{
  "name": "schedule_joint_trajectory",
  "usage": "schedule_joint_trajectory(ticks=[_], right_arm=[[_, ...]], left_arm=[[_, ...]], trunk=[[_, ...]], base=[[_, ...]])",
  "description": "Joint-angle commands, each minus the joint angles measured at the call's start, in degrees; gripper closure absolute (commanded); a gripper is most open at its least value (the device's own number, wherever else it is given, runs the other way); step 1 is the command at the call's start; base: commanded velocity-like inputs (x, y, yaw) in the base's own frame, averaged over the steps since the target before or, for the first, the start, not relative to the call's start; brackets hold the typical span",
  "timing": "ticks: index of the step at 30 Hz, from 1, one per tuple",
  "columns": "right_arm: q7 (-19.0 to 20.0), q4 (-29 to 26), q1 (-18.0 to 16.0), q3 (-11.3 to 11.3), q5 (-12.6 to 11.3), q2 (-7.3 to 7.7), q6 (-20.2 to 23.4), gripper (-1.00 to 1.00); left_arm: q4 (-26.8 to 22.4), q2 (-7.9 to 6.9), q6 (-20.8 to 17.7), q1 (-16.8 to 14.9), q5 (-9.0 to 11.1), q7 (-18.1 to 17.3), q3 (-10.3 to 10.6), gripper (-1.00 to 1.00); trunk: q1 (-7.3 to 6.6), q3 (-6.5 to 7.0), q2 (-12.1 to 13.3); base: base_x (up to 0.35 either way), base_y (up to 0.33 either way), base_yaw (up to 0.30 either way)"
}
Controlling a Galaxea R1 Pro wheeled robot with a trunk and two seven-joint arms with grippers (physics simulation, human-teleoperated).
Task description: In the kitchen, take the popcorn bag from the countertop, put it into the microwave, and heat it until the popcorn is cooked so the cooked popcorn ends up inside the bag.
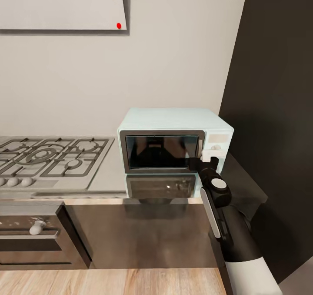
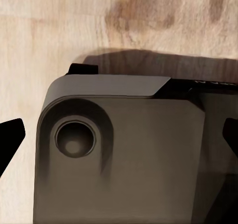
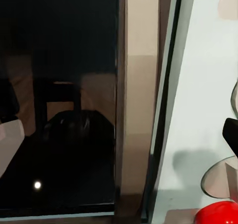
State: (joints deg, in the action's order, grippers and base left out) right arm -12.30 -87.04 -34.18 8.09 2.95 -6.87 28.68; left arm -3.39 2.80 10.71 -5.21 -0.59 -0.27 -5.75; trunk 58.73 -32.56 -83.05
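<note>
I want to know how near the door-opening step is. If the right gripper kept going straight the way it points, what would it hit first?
Most likely the microwave front: the right gripper points at the door's dark frame beside the knob panel. Depth is unclear.

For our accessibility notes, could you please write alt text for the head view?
The right hand reaches the right edge of the shut door of a mint-blue microwave on the grey countertop. A gas hob lies left.
</note>
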Motion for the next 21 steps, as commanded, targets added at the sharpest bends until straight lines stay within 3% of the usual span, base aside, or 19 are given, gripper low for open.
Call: schedule_joint_trajectory(ticks=[1,21], right_arm=[[-0.18,-0.06,-0.06,0.08,0.30,0.01,0.42,-1.00],[-0.18,0.03,-0.07,0.08,0.30,0.02,0.42,-1.00]], left_arm=[[0.05,0.02,0.18,-0.04,-0.09,-0.02,-0.40,-1.00],[0.05,0.02,0.18,-0.02,-0.34,-0.06,-0.28,-1.00]], trunk=[[0.00,-0.06,-0.03],[0.00,-0.06,-0.03]], base=[[0.012,0.000,0.000],[0.010,0.000,0.000]])
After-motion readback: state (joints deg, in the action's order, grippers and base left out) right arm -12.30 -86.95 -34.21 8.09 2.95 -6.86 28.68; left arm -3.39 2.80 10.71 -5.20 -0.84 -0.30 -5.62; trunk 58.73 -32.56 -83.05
